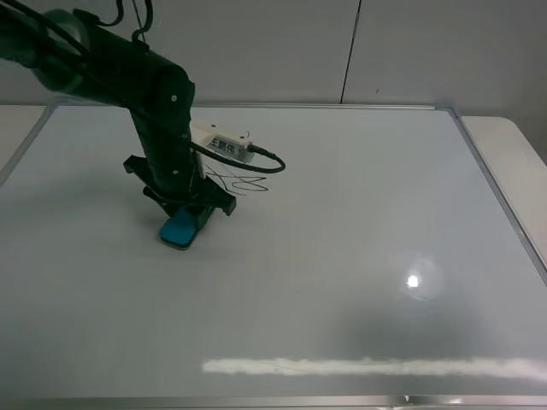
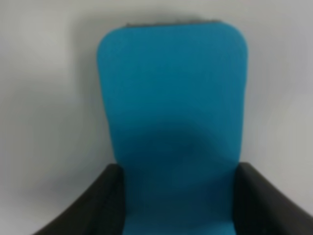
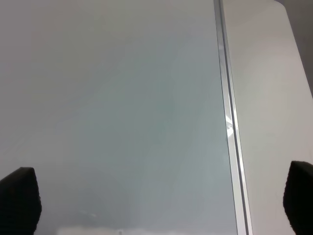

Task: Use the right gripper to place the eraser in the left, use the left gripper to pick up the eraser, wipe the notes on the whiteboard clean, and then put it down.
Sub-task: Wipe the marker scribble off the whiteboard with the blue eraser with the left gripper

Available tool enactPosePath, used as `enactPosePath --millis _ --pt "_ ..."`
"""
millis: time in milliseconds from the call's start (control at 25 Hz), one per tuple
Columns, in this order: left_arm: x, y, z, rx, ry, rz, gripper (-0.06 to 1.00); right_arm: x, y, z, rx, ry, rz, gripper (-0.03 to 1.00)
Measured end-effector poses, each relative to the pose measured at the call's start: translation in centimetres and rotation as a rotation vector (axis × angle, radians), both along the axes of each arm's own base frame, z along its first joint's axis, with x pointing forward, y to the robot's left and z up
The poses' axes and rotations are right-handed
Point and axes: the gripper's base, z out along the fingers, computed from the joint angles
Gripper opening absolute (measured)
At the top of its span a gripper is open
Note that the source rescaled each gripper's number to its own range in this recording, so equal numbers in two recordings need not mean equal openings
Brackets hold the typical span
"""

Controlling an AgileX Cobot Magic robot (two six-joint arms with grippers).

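One small teal-blue rounded rectangular eraser [image 1: 178, 231] is recorded on the left half of the large glossy white whiteboard [image 1: 342, 256], clamped in the black two-fingered left gripper [image 1: 192, 207]. From the left wrist view I confirm both black fingers [image 2: 90, 205] pressed against the long sides of the block at its near end. Most of its length projects beyond them, and a sliver of dark underside shows at the far edge. The eraser sits low over the board, but I cannot tell for certain whether it touches.

The thin black looping marker notes [image 1: 244, 182] lie just beside the gripper, on its right in the high view, apart from the eraser. A small white labelled box [image 1: 220, 146] on the left arm [image 1: 158, 102] appears just beyond the scribble, with a black cable [image 1: 267, 162] looping off it.

The black right gripper [image 3: 159, 200] is outside the high view. Its own camera shows only two fingertips [image 3: 19, 198], set wide apart with nothing between them, over the board beside its thin silver frame [image 3: 227, 112] and the pale table [image 3: 274, 98] past it. One bright light glare [image 1: 414, 280] marks the board's right part.
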Motion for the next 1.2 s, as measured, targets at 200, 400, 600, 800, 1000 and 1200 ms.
enactPosePath --millis 200,400,600,800,1000,1200 --pt "1.6 -3.7 0.2 -0.005 -0.027 -0.101 0.01 0.0 0.0 0.0 0.0 0.0 0.0 1.0" --pt "3.1 -6.9 0.4 -0.017 -0.054 -0.185 0.01 0.0 0.0 0.0 0.0 0.0 0.0 1.0" --pt "4.1 -8.9 -0.4 -0.021 -0.044 -0.26 0.01 0.0 0.0 0.0 0.0 0.0 0.0 1.0" --pt "4.6 -9.2 -1.0 -0.002 -0.018 -0.298 0.01 0.0 0.0 0.0 0.0 0.0 0.0 1.0" --pt "5.7 -8.0 -1.0 -0.019 -0.01 -0.282 0.01 0.0 0.0 0.0 0.0 0.0 0.0 1.0" --pt "8.2 -4.4 -1.0 -0.017 -0.03 -0.223 0.01 0.0 0.0 0.0 0.0 0.0 0.0 1.0"
